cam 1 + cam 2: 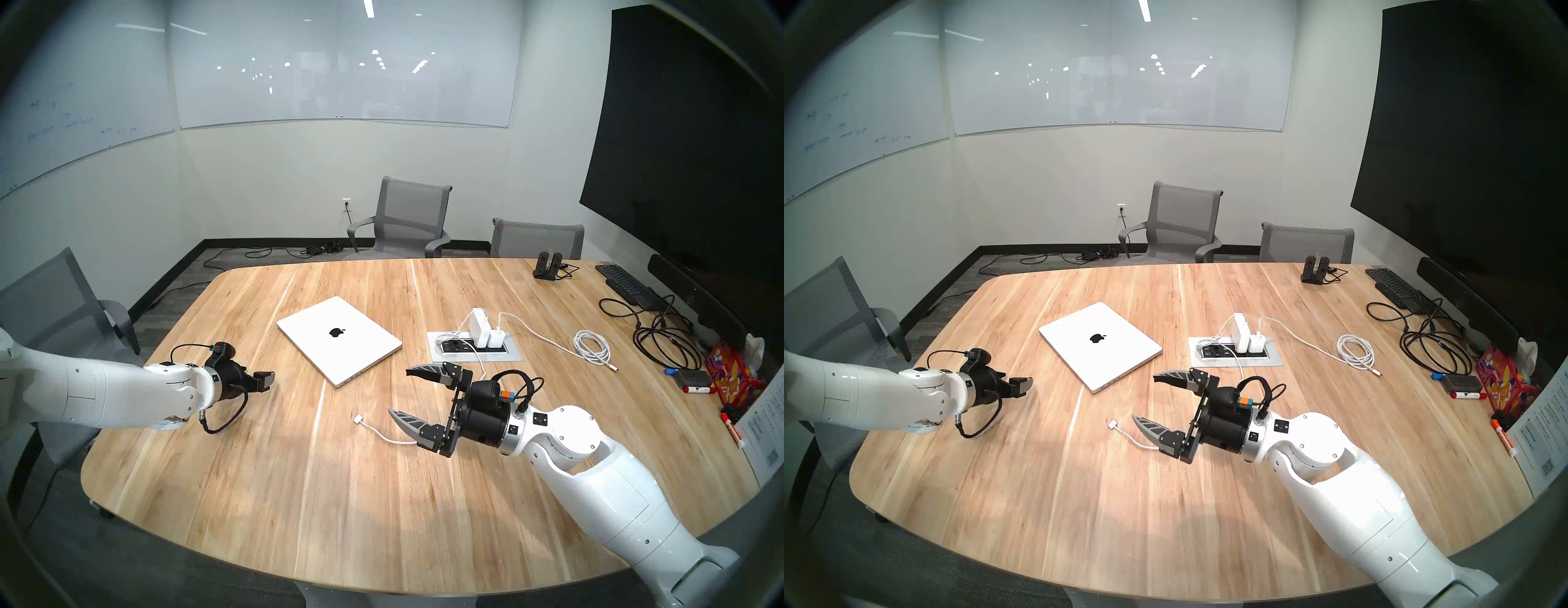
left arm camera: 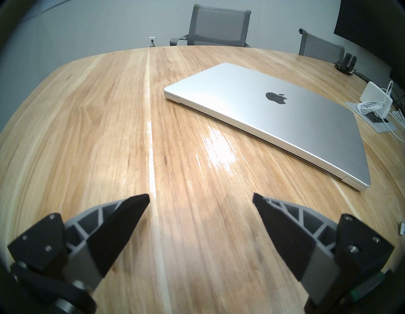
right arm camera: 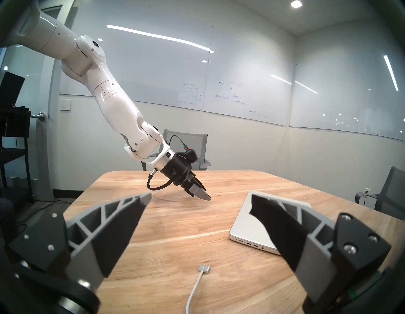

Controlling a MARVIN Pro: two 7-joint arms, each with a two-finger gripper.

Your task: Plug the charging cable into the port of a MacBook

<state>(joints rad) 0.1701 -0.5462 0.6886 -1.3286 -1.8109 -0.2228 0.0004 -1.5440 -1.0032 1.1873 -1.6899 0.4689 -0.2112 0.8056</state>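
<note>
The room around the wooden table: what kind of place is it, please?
Most likely an office meeting room. A large oval light wooden table stands in it with grey mesh office chairs around it, long glass whiteboards cover the walls, and a big dark wall screen hangs on one side.

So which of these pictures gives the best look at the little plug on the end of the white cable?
The right wrist view: the plug lies close, flat on the table, just short of the MacBook and its ports. Both head views show it small and distant. The left wrist view catches only a blurred bit at its right edge.
</note>
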